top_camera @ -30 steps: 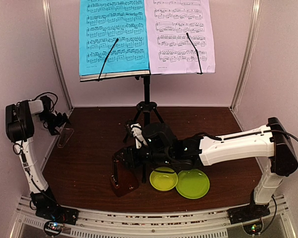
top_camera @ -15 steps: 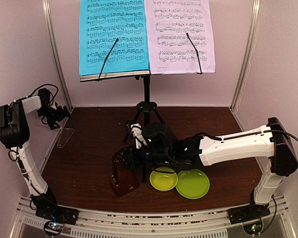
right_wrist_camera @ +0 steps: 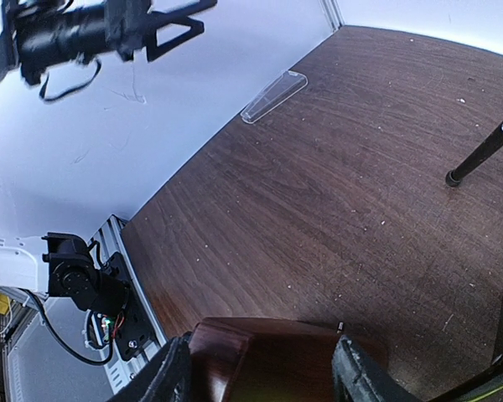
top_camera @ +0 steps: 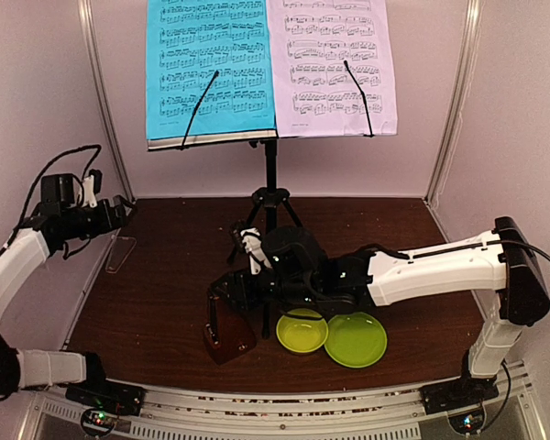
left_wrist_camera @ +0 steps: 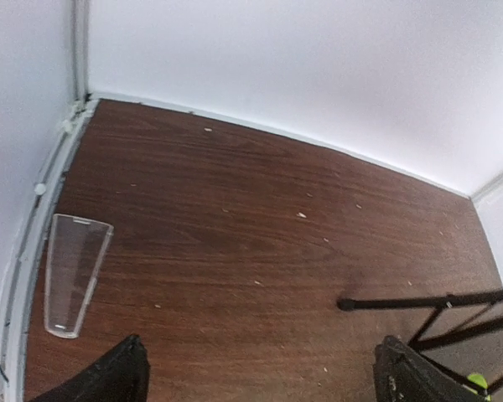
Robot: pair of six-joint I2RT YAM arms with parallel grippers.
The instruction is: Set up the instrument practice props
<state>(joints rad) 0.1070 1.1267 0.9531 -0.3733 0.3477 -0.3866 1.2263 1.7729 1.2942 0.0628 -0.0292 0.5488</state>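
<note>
From above, the right gripper [top_camera: 236,295] grips the upper part of the brown metronome [top_camera: 227,335] at the near middle of the table [top_camera: 156,302], just left of the lime-green bowl [top_camera: 302,331] and plate [top_camera: 356,340]. The music stand [top_camera: 270,183] stands at the far middle and carries the cyan sheet [top_camera: 211,69] and lilac sheet [top_camera: 330,64]. The step in hand looks like placing the metronome. It should be kept upright, set with its base flat and clear of the bowl and the tripod legs, and let go only once it stands alone. It seems slightly tilted, though I cannot tell whether its base touches the wood. The left gripper [top_camera: 121,211] hangs at the far left.

The left wrist view shows both left fingers [left_wrist_camera: 109,381] spread wide with only bare wood between them, so that gripper holds nothing. A clear plastic piece [left_wrist_camera: 75,272] lies by the left wall.

In the right wrist view, the right fingers [right_wrist_camera: 172,377] sit about half closed, one on each side of the metronome's brown top, pressing against it.
</note>
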